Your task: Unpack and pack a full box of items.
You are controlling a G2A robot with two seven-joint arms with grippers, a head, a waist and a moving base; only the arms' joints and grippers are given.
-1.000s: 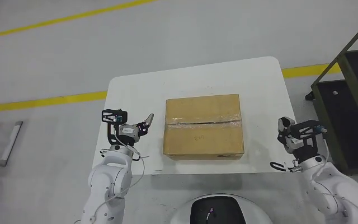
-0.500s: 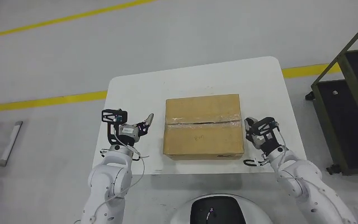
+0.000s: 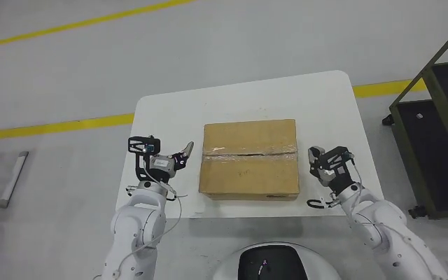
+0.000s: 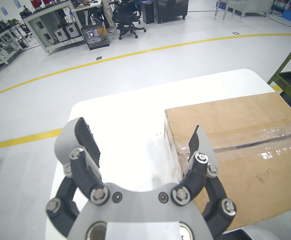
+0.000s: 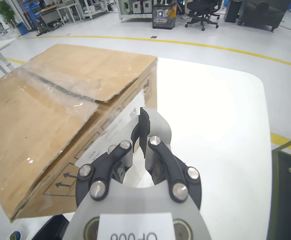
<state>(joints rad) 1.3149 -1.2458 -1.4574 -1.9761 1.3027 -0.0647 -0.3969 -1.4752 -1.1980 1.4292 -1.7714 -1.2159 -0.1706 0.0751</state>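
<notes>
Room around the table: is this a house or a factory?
Probably a robot lab or workshop: there's a metal equipment rack, an office chair and a yellow floor line.

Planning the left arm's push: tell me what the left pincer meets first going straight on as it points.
Probably nothing: the open left pincer points along the white table beside the box's end, and its box-side finger is left of that end. Depth is unclear.
</notes>
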